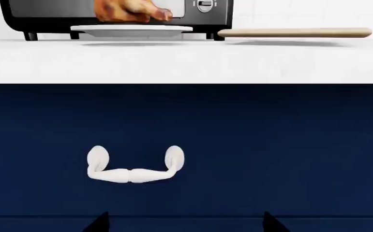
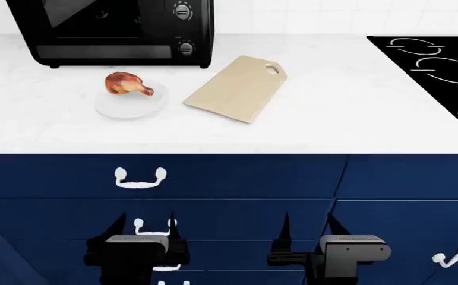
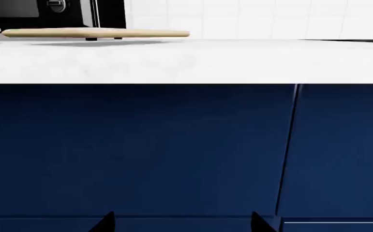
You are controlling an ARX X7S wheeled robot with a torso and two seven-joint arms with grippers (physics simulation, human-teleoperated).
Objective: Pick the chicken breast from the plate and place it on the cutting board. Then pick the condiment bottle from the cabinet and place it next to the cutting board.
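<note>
Resting on the white plate (image 2: 130, 104), the chicken breast (image 2: 126, 84) lies toward the plate's far edge with its tapering end pointing to about four o'clock in the head view. The plate sits on the white countertop (image 2: 324, 119) just in front of the black toaster oven (image 2: 117, 32), and the cutting board (image 2: 237, 89) lies at the plate's three o'clock, near it but not touching, angled so its handle hole points to about one o'clock. A black cooktop (image 2: 435, 65) occupies the counter's far right. Both arms are low in front of the navy drawer fronts (image 2: 237, 178), well below the counter edge. The left gripper (image 2: 148, 228) has its fingers spread apart and holds nothing, a white drawer handle (image 2: 140, 179) at its twelve o'clock. The right gripper (image 2: 306, 228) is likewise spread and empty, facing bare drawer fronts. The condiment bottle does not show in any view.
</note>
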